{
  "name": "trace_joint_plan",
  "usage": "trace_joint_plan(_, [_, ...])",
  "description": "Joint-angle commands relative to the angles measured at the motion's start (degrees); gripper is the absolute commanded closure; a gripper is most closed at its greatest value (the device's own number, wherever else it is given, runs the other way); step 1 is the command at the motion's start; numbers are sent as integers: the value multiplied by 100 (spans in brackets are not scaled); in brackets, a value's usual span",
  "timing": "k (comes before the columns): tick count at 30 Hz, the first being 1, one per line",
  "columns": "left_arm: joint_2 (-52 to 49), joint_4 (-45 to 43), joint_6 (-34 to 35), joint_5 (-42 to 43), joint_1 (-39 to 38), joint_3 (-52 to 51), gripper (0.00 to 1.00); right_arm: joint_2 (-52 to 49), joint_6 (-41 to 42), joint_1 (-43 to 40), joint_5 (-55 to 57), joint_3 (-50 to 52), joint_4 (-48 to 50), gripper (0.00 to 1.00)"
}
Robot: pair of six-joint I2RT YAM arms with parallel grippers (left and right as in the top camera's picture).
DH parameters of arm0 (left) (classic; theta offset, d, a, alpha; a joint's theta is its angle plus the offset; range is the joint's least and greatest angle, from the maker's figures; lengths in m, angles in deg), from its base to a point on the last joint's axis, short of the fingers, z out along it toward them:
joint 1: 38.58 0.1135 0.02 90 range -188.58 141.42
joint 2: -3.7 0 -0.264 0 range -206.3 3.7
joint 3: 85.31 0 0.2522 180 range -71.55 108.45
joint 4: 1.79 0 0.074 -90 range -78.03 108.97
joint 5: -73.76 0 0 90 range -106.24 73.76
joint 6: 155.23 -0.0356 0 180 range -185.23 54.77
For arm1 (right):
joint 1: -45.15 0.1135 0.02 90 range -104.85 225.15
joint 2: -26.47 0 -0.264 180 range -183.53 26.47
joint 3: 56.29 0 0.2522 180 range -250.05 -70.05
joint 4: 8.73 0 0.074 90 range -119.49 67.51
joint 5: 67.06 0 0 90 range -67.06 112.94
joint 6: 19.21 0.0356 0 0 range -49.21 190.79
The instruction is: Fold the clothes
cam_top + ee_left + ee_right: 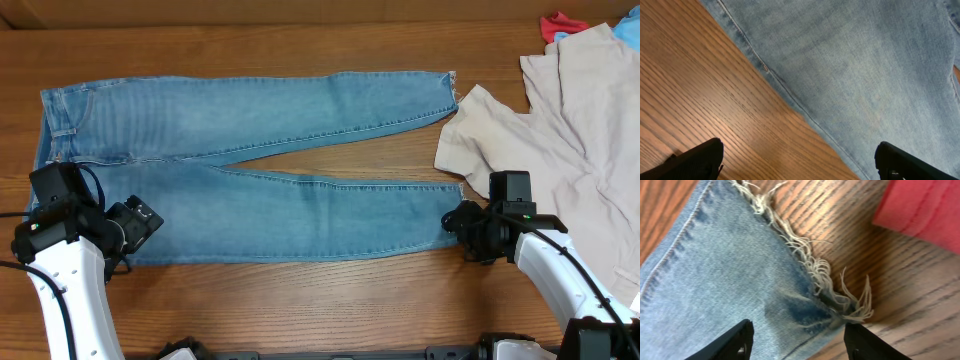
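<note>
The light blue jeans (250, 110) lie flat on the wooden table, waist at the left and both legs running right, spread in a narrow V. My left gripper (140, 222) is open at the near edge of the jeans by the waist end. In the left wrist view its jaws (799, 160) straddle the denim's side seam (865, 75) and bare wood. My right gripper (452, 218) is open at the near leg's frayed hem. In the right wrist view its jaws (797, 332) sit around the hem's corner (730, 270), holding nothing.
A beige garment (570, 120) lies spread at the right, its sleeve close to the far leg's hem. A small red cloth (562, 24) peeks out at the back right. A reddish cloth edge (925, 210) shows in the right wrist view beyond the hem.
</note>
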Motion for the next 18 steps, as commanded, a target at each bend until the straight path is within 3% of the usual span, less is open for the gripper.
trace_joint_plan(1, [-17, 22, 61, -109, 35, -59, 0, -131, 24, -35, 186, 17, -37, 39])
trace_joint_plan(8, [-17, 20, 61, -111, 33, -59, 0, -678, 26, -35, 186, 22, -122, 47])
trace_joint_plan(13, [-17, 17, 59, -114, 35, -59, 0, -811, 28, -35, 184, 22, -118, 80])
trace_joint_plan(18, [-20, 20, 59, -201, 35, -59, 0, -811, 26, -35, 186, 22, -125, 91])
